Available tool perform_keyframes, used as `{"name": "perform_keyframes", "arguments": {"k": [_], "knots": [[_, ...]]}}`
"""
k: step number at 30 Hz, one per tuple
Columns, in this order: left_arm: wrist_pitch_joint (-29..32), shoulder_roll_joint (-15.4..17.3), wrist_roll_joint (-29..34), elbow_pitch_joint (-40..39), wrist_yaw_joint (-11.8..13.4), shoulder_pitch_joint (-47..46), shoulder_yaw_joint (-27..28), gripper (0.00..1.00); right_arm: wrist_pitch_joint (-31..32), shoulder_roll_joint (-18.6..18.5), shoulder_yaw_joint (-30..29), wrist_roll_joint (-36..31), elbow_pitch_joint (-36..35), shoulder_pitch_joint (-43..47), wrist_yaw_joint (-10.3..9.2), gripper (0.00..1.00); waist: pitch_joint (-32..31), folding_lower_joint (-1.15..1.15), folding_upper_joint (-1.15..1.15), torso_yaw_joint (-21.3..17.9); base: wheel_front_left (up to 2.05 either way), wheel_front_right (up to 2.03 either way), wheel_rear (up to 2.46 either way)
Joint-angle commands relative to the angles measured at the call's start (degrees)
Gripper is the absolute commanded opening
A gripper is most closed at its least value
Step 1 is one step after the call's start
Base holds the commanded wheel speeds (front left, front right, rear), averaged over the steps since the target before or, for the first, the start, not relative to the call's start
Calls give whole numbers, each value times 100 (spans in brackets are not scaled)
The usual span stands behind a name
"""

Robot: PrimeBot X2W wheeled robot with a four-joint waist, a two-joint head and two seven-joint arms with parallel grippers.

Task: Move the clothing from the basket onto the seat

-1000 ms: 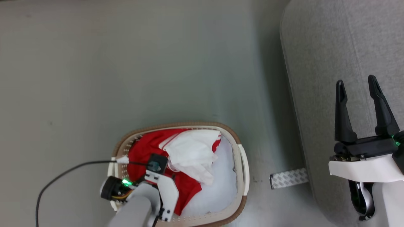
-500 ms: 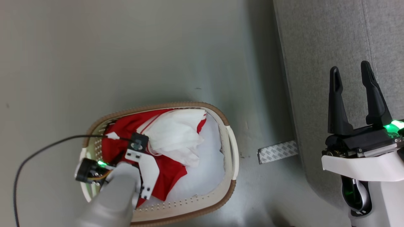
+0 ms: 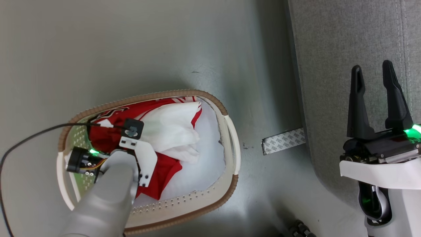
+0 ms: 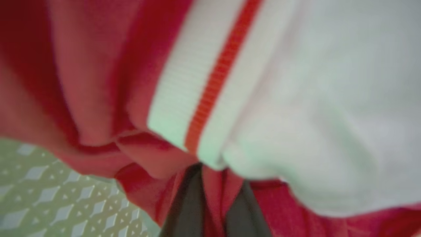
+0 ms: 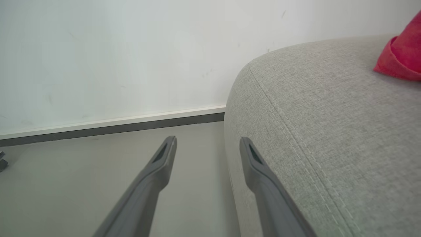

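The white basket [image 3: 230,138] with the tan-brown rim stands on the floor at the lower left. In it lie a white garment [image 3: 171,131] with a red-striped hem and a red one with black-and-white lettering [image 3: 110,113] by the far rim. My left wrist [image 3: 135,144] reaches down into the pile, hiding its fingers. In the left wrist view my left gripper [image 4: 217,184] is shut on red cloth [image 4: 98,82], under a red-striped hem [image 4: 184,98]. My right gripper [image 3: 373,70] hangs open over the grey seat [image 3: 329,49], holding nothing. Another red garment [image 5: 401,52] lies on the seat [image 5: 329,115].
A patterned strip of tape [image 3: 283,141] lies on the floor between basket and seat. A black cable [image 3: 33,135] runs from my left wrist off to the left. Dark small wheels [image 3: 299,228] show at the bottom edge. A white wall with a baseboard [image 5: 111,126] stands beyond the seat.
The whole head picture has shifted, so the camera moved. My left arm stays down in the basket's clothing; the red garment's lettering now shows by the far rim. The right gripper is still open.
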Motion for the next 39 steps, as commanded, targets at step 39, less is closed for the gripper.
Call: {"name": "perform_keyframes", "arguments": {"k": [39], "knots": [[-713, -28, -2117, -3587, 154, 2986, -57, 0, -16, -20, -345, -981, 1489, 2719, -15, 100, -5424, -1, 0, 1110, 0, 0, 0]]}}
